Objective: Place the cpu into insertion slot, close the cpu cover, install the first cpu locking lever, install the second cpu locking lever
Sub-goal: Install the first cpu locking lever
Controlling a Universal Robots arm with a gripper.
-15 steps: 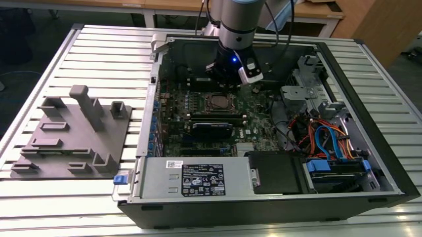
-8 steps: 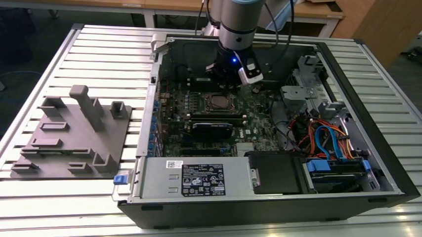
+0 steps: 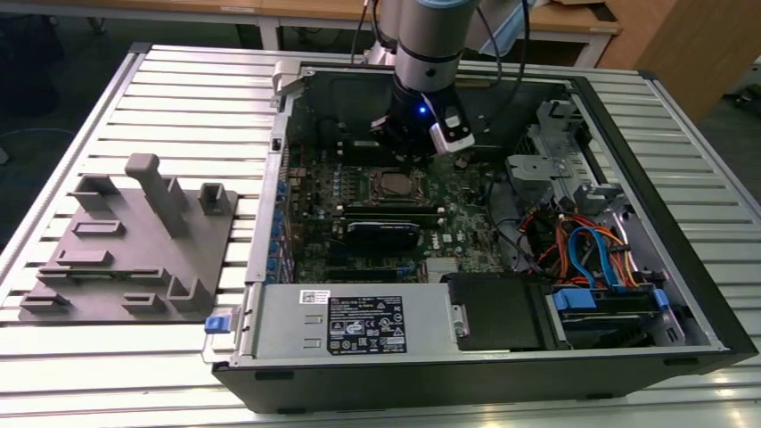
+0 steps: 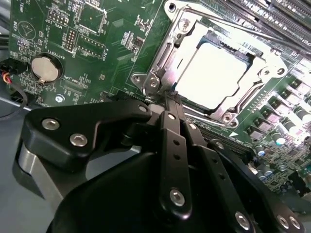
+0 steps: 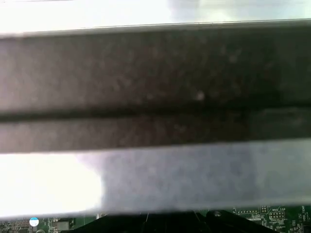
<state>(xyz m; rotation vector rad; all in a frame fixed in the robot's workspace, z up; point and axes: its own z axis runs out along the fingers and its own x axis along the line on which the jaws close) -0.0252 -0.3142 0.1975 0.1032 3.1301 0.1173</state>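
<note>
A: As we sweep from the exterior view's left, we meet a grey fixture plate (image 3: 125, 250) with upright blocks, lying on the slatted table (image 3: 95, 374) just beside the open computer case (image 3: 476, 388). What do we find further along?

B: Inside the case we find the green motherboard (image 3: 458, 192), and on it, about mid-board, the insertion slot (image 3: 390, 171). The arm (image 3: 426, 36) hangs in from above, and the gripper (image 3: 408, 153) sits close over the slot.

A: And toward the exterior view's right?

B: We see orange and blue cables (image 3: 583, 254) bunched at that side of the case, well apart from the slot.

A: Where do we place the cpu?

B: In the second wrist view we see the cpu (image 4: 214, 68) seated flat in the slot, its silvery top showing through the window of the cpu cover (image 4: 166, 56), which lies down over it. A round coin battery (image 4: 47, 68) sits elsewhere on the board. In the first wrist view we make out a strip of the same green board.

A: And the gripper's hold?

B: We see its black fingers (image 4: 168, 116) pressed together, tips meeting at a corner of the slot's metal rim; whether a thin lever is pinched between them, we cannot tell
</note>
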